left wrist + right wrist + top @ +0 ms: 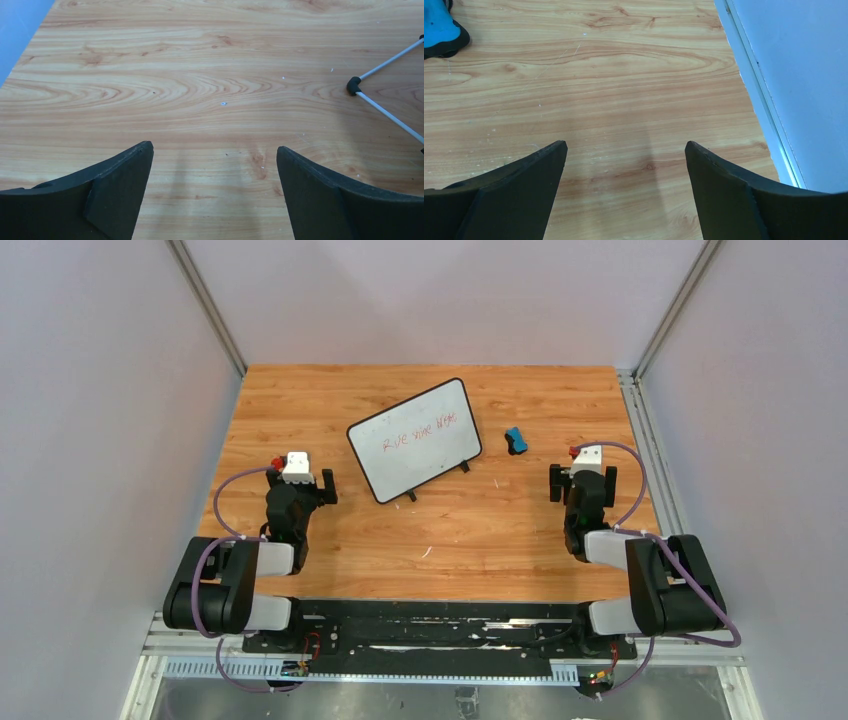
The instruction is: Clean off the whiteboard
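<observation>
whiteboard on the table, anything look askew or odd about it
The whiteboard sits skewed, rotated against the table edges, with red writing across it. The blue eraser lies apart to its right. Nothing looks damaged or spilled.

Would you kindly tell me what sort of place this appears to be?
Probably a robotics lab test cell: a left arm and right arm mounted at a wooden table, plain panel walls enclosing it, and a whiteboard and eraser laid out.
</observation>
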